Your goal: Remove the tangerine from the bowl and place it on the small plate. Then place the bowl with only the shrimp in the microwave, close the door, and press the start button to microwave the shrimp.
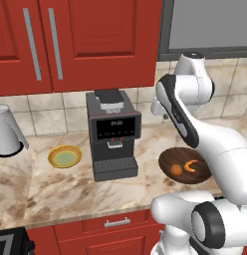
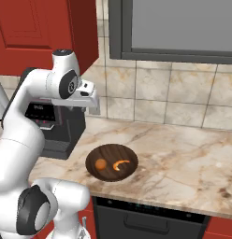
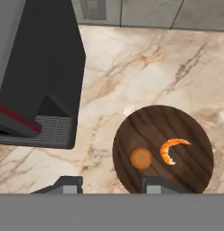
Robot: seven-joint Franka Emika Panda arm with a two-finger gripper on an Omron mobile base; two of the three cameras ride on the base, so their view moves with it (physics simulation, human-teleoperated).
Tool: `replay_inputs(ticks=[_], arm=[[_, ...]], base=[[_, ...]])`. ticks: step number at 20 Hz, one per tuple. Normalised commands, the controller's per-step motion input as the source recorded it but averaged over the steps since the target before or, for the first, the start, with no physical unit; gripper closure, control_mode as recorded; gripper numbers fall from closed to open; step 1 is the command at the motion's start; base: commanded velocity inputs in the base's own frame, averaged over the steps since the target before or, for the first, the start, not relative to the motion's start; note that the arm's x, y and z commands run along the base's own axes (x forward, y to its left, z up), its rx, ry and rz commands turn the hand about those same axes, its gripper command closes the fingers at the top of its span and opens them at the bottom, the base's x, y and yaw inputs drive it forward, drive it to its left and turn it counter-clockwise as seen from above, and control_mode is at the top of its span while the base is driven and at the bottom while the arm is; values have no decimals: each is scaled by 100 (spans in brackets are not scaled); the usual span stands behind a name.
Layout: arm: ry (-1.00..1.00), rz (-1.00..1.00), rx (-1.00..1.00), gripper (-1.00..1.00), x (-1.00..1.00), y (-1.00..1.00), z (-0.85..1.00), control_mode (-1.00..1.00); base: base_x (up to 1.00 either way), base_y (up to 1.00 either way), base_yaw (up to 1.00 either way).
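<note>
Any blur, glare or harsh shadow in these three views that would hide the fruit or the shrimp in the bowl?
Left base view: even light, soft edges, and the arm covers part of the bowl. Right base view: no glare; the tangerine and the shrimp read clearly. Hand view: sharpest; only a faint shadow beside the coffee machine.
</note>
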Motion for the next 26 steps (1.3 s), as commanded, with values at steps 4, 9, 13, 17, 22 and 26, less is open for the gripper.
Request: replay_inputs(ticks=[4, 9, 13, 17, 22, 26], arm=[[-5, 0, 0, -100, -28, -2, -12, -100], [-6, -11, 16, -100, -50, -64, -90, -100], [0, -16, 19, -100, -33, -69, -99, -100], [0, -16, 11, -100, -2, -30, -81, -100], [1, -8, 10, -100, 10, -2, -57, -100], [1, -3, 9, -100, 9, -1, -37, -100]], base=[[0, 0, 0], [0, 0, 0], [0, 0, 0], [0, 0, 0], [0, 0, 0], [0, 0, 0]])
